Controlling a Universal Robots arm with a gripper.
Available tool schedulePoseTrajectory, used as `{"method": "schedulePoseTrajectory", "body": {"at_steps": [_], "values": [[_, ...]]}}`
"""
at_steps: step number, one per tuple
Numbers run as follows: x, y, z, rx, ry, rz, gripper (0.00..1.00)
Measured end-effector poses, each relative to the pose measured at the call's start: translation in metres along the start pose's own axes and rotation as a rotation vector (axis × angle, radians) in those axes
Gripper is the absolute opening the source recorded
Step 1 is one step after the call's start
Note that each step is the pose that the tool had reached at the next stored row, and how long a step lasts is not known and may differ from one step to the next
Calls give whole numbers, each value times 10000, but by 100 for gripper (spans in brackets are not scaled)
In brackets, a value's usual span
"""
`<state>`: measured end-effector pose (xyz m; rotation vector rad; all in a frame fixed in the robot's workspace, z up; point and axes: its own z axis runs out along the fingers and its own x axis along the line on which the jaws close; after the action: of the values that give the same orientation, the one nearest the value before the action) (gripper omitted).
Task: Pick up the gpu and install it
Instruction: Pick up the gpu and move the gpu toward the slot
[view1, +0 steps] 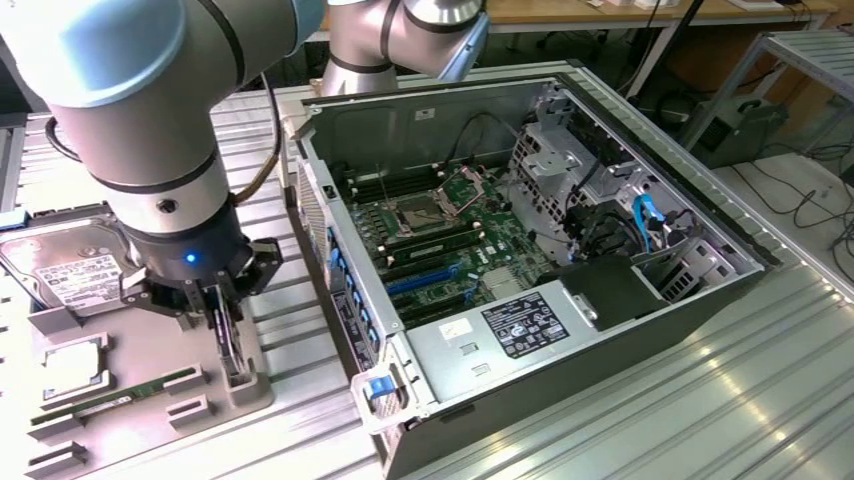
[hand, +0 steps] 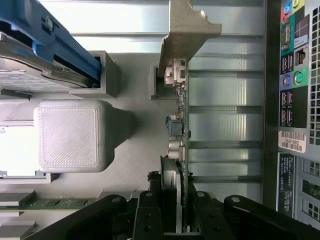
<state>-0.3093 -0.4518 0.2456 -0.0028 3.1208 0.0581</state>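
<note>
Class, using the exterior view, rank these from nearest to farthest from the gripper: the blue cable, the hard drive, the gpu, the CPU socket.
1. gpu, held in the gripper, on edge in the grey holder.
2. hard drive, on the holder, toward the exterior view's left.
3. CPU socket, inside the open case.
4. blue cable, at the case's far side, exterior view's right.

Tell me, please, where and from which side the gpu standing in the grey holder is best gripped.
Grip the gpu by its free upper edge, pinching its two flat faces, coming straight down. It stands on edge in the grey holder, bracket at one end, so only that edge is open. The gripper is shut on it this way.
</note>
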Motion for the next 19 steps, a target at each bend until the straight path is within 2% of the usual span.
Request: {"method": "schedulePoseTrajectory", "body": {"at_steps": [19], "values": [[-10, 21, -509, 0, 0, 0, 28]]}}
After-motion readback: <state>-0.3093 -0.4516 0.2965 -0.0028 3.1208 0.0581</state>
